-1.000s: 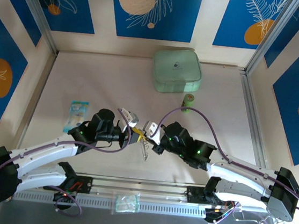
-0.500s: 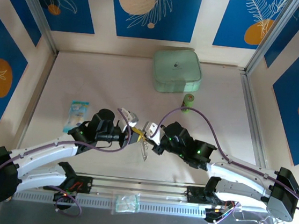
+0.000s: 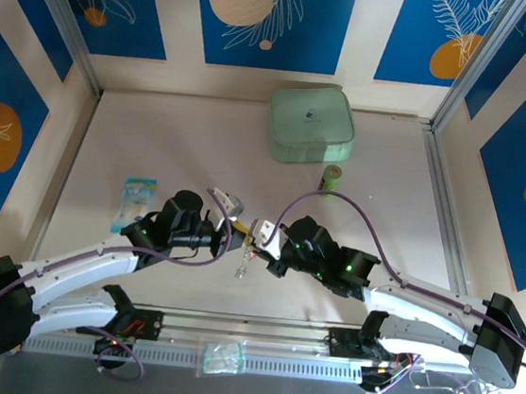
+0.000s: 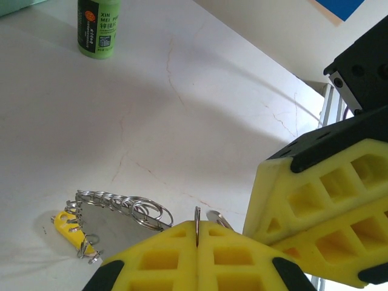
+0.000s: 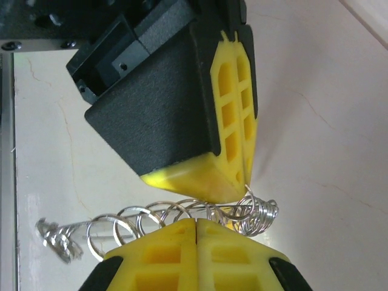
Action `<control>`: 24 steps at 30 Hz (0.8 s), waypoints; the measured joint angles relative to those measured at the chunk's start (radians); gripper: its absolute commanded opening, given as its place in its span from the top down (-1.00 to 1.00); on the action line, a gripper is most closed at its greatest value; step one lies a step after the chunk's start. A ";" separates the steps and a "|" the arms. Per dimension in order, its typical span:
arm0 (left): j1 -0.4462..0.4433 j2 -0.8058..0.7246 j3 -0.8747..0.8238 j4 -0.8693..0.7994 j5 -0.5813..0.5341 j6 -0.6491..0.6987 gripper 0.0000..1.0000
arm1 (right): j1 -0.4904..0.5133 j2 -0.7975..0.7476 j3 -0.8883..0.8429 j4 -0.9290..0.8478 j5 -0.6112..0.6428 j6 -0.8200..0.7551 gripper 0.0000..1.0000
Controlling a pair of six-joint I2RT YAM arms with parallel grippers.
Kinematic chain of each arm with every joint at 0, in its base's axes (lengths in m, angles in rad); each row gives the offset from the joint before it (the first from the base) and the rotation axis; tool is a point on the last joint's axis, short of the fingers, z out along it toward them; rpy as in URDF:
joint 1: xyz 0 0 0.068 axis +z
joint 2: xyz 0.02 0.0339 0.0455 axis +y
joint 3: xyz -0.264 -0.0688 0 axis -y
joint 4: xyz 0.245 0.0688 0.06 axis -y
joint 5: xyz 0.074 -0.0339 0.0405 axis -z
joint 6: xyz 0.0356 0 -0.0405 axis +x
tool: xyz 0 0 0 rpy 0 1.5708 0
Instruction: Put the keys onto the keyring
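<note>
Tabletop (image 3: 174,139): left end effector (image 4: 197,233) and right end effector (image 5: 195,225) each pinch the keyring (image 5: 151,213); case (image 3: 311,125) shut.

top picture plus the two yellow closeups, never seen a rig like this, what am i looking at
This is a robot with two arms, the left arm and the right arm, bolted at the near edge of a table. The top picture looks down from above and behind them. The other two come from a camera on each wrist, so the yellow blocks are the fingers. On the table lie a pale green case, a green cylinder and a small blue packet. The left hand and right hand meet in the middle, both shut, pinching the keyring, a wire loop strung with small metal rings. A yellow-headed key sits at its far end.
</note>
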 measured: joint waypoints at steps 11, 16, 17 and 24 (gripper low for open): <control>0.000 0.000 0.000 0.000 0.001 0.000 1.00 | 0.003 -0.015 0.000 0.037 0.129 -0.024 1.00; 0.000 0.000 0.000 0.001 0.001 0.000 1.00 | 0.003 -0.013 0.000 0.046 0.142 -0.026 1.00; 0.000 0.000 0.000 0.001 0.001 0.000 1.00 | 0.003 -0.011 0.000 0.048 0.142 -0.026 1.00; 0.000 0.000 0.000 0.002 0.001 -0.005 1.00 | 0.008 0.002 0.000 0.059 0.142 -0.026 1.00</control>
